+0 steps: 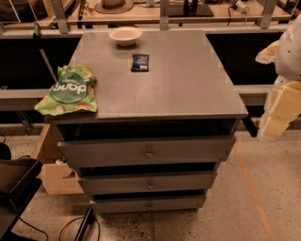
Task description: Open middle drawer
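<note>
At the right edge of the scene, well apart from a grey cabinet, the robot's pale gripper hangs about level with the front edge of the cabinet's top, touching nothing. Whether it is wide or narrow cannot be told. The middle drawer sits low on the cabinet's face, between the taller top drawer and the narrower bottom drawer. Its small round knob is at the centre of a plain flat front. A dark gap runs above each of the three fronts. On the cabinet's top, a green bag lies at the front left corner, its edge hanging over the side. A small dark packet lies flat near the middle, and a pale bowl stands upright behind it, near the back edge. The cabinet stands on a speckled floor, which is crossed by an orange line to its right. To the left, a light wooden box sits beside the cabinet's base, with a dark object nearer the lower left corner. Behind the cabinet runs a cluttered wooden bench.
</note>
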